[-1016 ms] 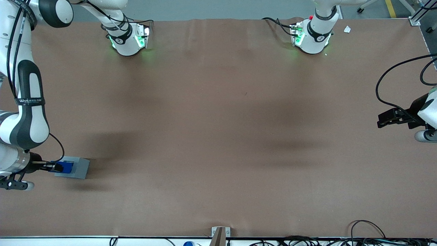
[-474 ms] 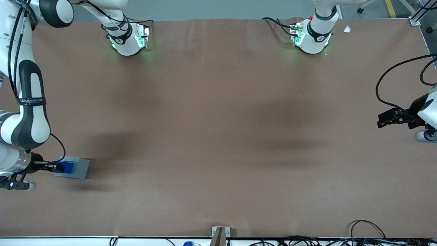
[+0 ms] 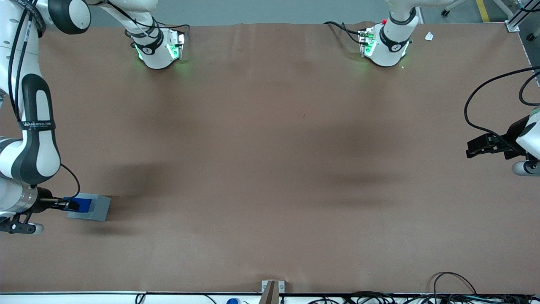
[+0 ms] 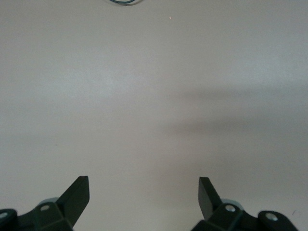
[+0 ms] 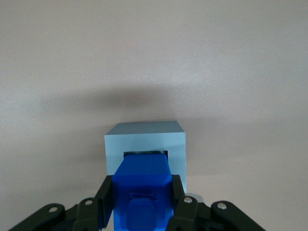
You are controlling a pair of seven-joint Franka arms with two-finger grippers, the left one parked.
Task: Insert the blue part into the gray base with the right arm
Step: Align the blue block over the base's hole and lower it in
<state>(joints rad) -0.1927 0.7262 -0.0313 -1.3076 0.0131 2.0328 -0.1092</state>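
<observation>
The gray base (image 3: 93, 207) sits on the brown table near the working arm's end, fairly near the front camera. In the right wrist view the gray base (image 5: 144, 139) shows its square recess. The blue part (image 5: 142, 190) is held between my right gripper's two black fingers (image 5: 107, 192), its leading end entering the recess of the base. In the front view the right gripper (image 3: 72, 205) hovers over the base with the blue part (image 3: 84, 204) in it. The gripper is shut on the blue part.
The two arm bases (image 3: 158, 48) stand at the table edge farthest from the front camera. The parked arm's gripper (image 3: 485, 145) hangs at its own end of the table. Cables (image 3: 455, 291) lie along the table's nearest edge.
The right gripper with the blue part has stayed almost still over the gray base. The base has not moved.
</observation>
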